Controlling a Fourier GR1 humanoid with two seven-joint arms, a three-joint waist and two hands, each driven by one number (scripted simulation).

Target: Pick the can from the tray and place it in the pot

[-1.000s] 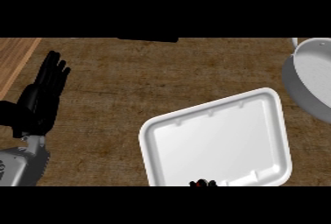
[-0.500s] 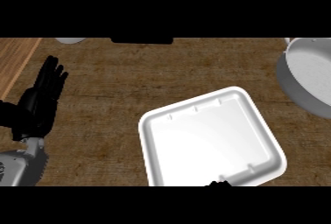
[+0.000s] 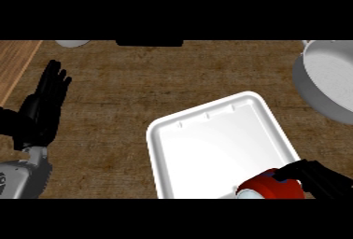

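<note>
1. So, the can (image 3: 270, 189) is red with a pale end and is held tilted above the near right corner of the tray (image 3: 207, 149), cut off by the view's lower edge.
2. The tray is white, rectangular with rounded corners and a raised rim. It sits on the counter (image 3: 138, 84) turned at an angle, its far right corner pointing toward the pot (image 3: 331, 79).
3. The right hand (image 3: 324, 179) comes in from the lower right corner. Its black tip lies against the can's upper right side, touching or overlapping it.
4. Only part of the right hand shows, but it grips the can.
5. The left hand (image 3: 38, 116) is open at the left edge, flat and straight, pointing away from the robot. It holds nothing and rests well apart from the tray.
6. The grey left forearm (image 3: 24, 175) shows below it in the lower left corner.
7. The pot is grey and round, at the upper right and partly cut by the right edge. It is near the tray's far right corner but apart from it, and the visible part of its inside is plain grey.
8. The counter is brown and mottled, with a lighter wooden strip (image 3: 15, 60) along its upper left side.
9. At the top edge sits a pale rounded object (image 3: 72, 43), mostly cut off, and a dark object (image 3: 148, 43) right of it. Both are too cropped to identify.
</note>
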